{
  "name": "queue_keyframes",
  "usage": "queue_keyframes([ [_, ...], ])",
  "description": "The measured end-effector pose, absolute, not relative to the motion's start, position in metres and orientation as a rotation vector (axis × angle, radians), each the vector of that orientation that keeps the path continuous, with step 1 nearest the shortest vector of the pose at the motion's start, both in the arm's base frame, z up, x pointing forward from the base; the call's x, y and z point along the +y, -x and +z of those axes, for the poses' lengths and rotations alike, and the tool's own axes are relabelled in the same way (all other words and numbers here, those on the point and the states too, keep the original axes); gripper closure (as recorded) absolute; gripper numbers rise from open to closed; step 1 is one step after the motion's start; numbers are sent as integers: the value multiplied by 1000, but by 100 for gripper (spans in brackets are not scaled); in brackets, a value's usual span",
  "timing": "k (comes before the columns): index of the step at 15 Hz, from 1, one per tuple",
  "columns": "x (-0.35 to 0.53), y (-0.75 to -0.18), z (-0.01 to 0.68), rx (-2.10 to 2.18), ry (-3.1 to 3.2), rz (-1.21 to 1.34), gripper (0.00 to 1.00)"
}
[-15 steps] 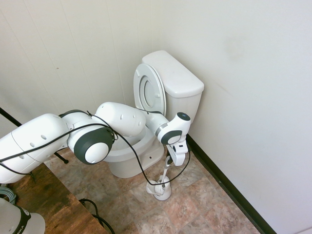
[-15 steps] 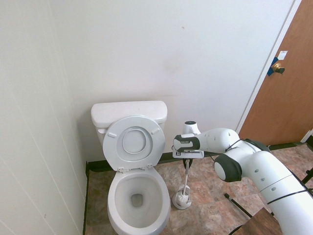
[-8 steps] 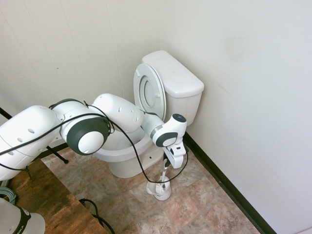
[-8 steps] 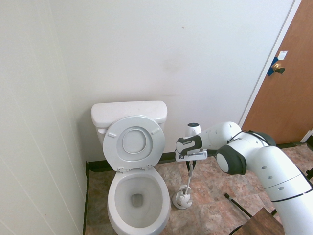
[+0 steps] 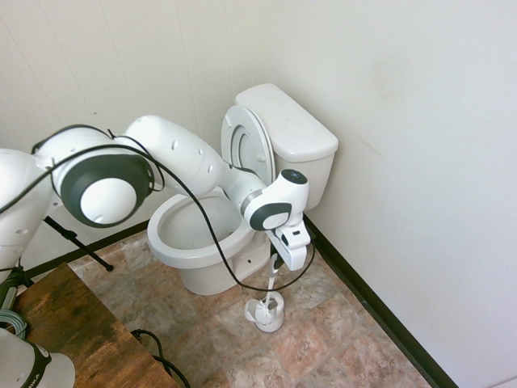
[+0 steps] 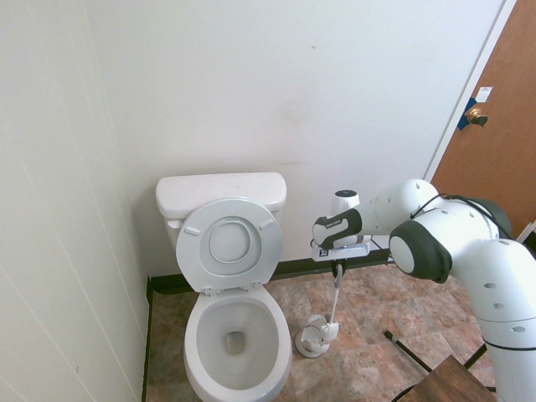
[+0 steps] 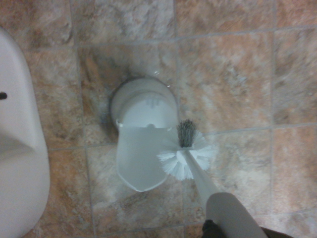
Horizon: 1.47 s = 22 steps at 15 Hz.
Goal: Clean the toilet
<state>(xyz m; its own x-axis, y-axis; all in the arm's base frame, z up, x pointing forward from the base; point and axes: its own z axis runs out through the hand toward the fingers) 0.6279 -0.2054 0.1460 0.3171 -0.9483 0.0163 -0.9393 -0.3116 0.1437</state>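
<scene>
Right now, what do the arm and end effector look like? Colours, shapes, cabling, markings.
White, glossy arm with rounded, tubular links and dark grey bands around the joints. A black cable loops along it. End effector: white, boxy housing with dark fingers; a small black-and-white marking shows on the housing.

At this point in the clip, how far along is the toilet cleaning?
Early on. The toilet has its lid raised, leaving the bowl open. The gripper holds the brush, its bristles out of the holder but close by it. Left, it seems: bringing the brush over to the bowl and scrubbing.
</scene>
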Motion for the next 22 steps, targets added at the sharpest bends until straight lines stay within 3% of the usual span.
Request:
queue_keyframes([
  [12,-131,-563,402,-1736,-2487,92,100],
  [22,23,-555,476,-1594,-2716,152,100],
])
